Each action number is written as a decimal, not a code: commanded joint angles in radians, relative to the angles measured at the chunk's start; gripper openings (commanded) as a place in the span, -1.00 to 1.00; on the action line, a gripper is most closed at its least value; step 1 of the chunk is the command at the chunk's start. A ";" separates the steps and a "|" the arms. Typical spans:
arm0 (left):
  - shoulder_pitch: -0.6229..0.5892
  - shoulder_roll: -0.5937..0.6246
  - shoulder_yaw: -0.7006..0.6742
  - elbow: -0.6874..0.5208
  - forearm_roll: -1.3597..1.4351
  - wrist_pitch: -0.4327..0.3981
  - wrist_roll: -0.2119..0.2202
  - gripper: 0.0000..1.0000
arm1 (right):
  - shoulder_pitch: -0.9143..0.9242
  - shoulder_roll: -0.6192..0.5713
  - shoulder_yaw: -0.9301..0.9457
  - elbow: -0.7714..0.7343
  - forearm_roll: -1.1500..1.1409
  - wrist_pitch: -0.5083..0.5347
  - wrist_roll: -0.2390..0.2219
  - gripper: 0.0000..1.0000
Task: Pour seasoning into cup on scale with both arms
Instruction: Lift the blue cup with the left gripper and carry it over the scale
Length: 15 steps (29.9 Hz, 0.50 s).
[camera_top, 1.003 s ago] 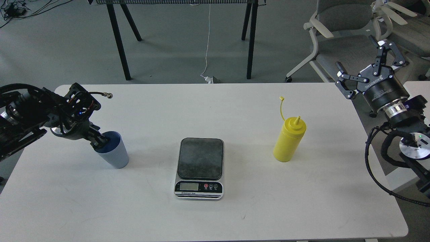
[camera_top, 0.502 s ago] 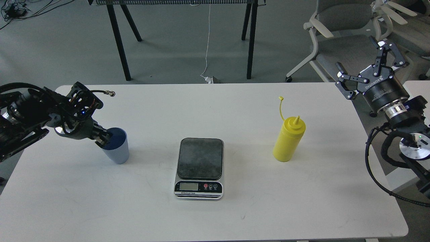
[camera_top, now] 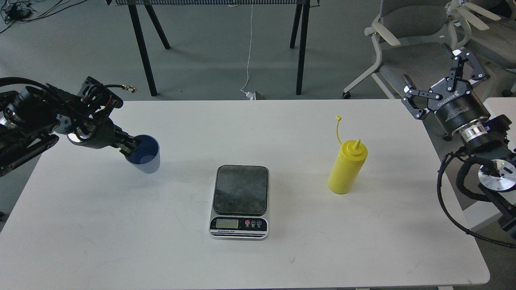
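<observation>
The light-blue cup hangs above the white table at the left, held by its near rim in my left gripper, which is shut on it. The scale lies flat at the table's middle, its dark plate bare, to the right of the cup. The yellow seasoning bottle stands upright to the right of the scale, its cap strap sticking up. My right gripper is open and empty, raised beyond the table's right edge, well apart from the bottle.
Grey office chairs stand behind the right arm. Black legs of another table and a white cable are on the floor beyond the far edge. Another white surface lies at the far right.
My left gripper has lifted the cup off the table and carried it up and to the right, toward the scale. The cup has tilted a little. The right arm and bottle have not moved.
</observation>
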 commanded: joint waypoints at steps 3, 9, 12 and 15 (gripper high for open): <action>-0.155 -0.014 -0.004 -0.099 -0.145 0.000 0.000 -0.93 | -0.001 0.000 0.000 -0.002 -0.001 0.000 0.000 0.97; -0.205 -0.158 0.002 -0.151 -0.163 0.000 0.000 -0.93 | -0.001 0.000 0.005 -0.003 -0.001 0.000 0.000 0.97; -0.182 -0.213 0.006 -0.146 -0.156 0.000 0.000 -0.92 | -0.001 0.000 0.006 -0.006 -0.001 0.000 0.000 0.97; -0.130 -0.232 0.006 -0.145 -0.133 0.000 0.000 -0.92 | -0.011 -0.001 0.011 -0.008 -0.001 0.000 0.000 0.97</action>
